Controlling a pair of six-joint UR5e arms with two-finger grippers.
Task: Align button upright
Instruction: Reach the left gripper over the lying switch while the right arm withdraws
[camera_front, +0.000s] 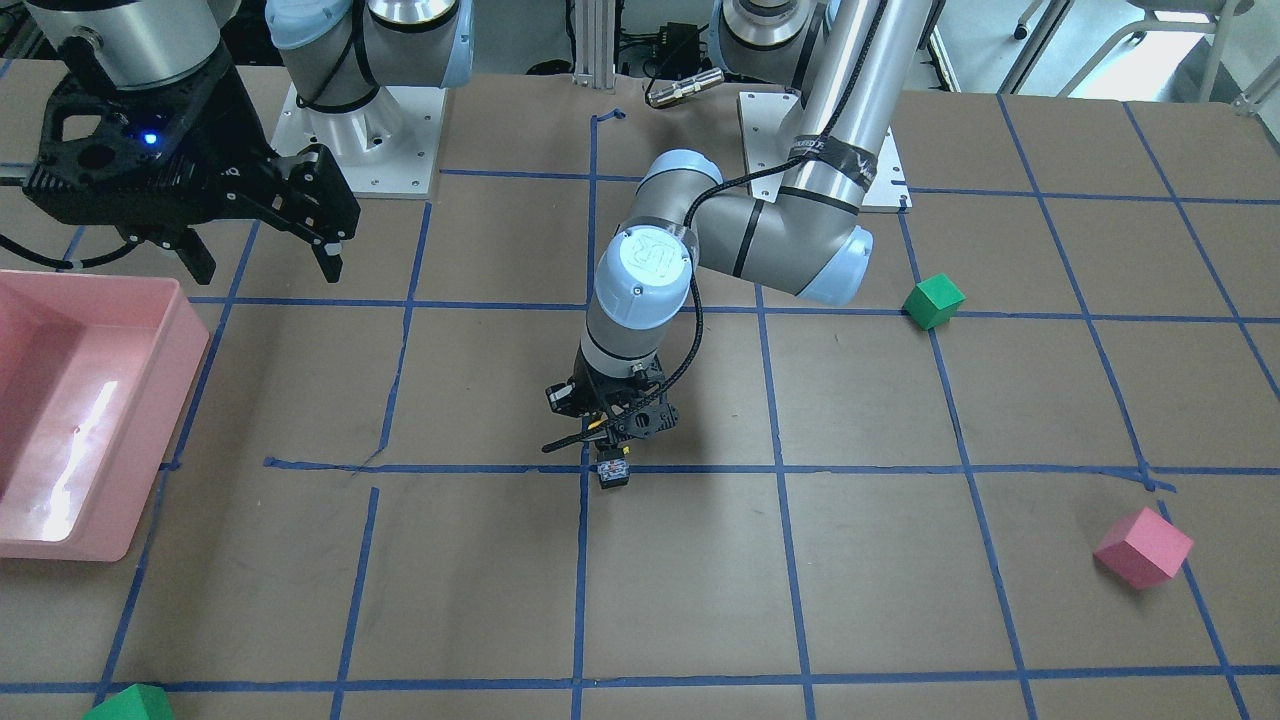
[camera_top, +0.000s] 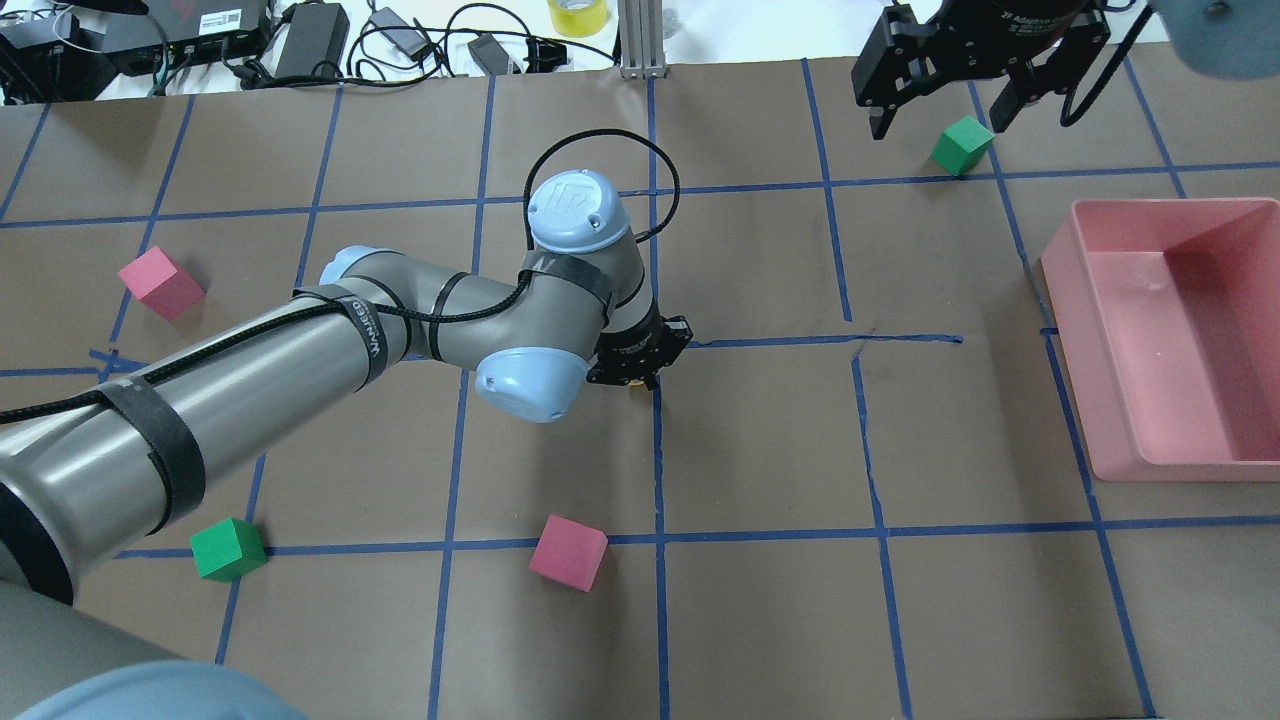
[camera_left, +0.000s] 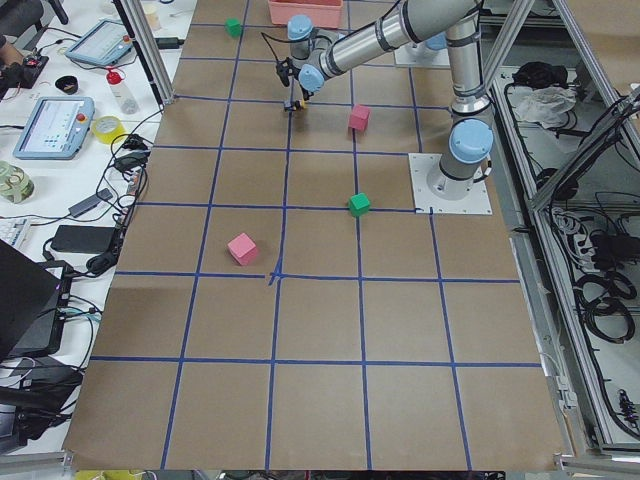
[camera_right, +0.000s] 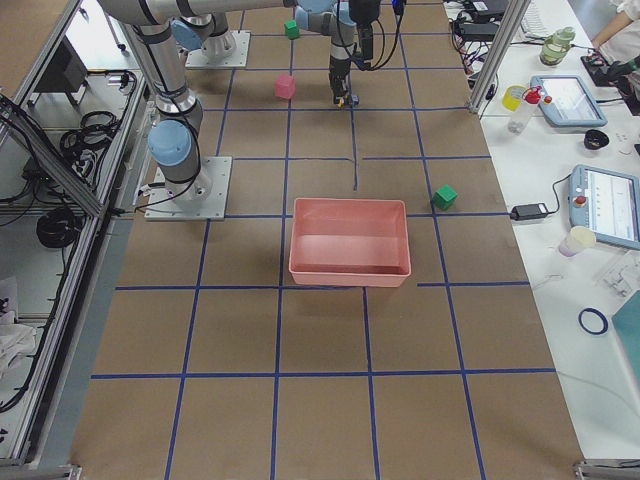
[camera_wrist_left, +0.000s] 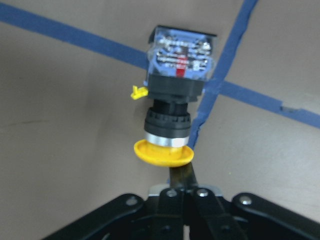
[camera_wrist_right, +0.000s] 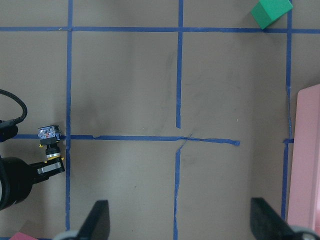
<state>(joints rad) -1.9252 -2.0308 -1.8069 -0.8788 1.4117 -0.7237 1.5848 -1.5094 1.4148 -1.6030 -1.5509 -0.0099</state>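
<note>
The button (camera_wrist_left: 175, 100) has a round yellow cap, a black body and a clear whitish base block. It lies on its side at a crossing of blue tape lines near the table's middle (camera_front: 613, 472), with its cap toward my left gripper (camera_wrist_left: 182, 182). The left gripper's fingers are closed together at the cap's rim and hold nothing. In the right wrist view the button (camera_wrist_right: 48, 139) shows at the left edge. My right gripper (camera_front: 265, 262) is open and empty, held high above the table near the pink bin, far from the button.
A pink bin (camera_top: 1060, 262) stands at the table's right side. Green cubes (camera_top: 962, 145) (camera_top: 228, 548) and pink cubes (camera_top: 567, 552) (camera_top: 160, 283) lie scattered on the brown, blue-taped table. Cables and chargers line the far edge.
</note>
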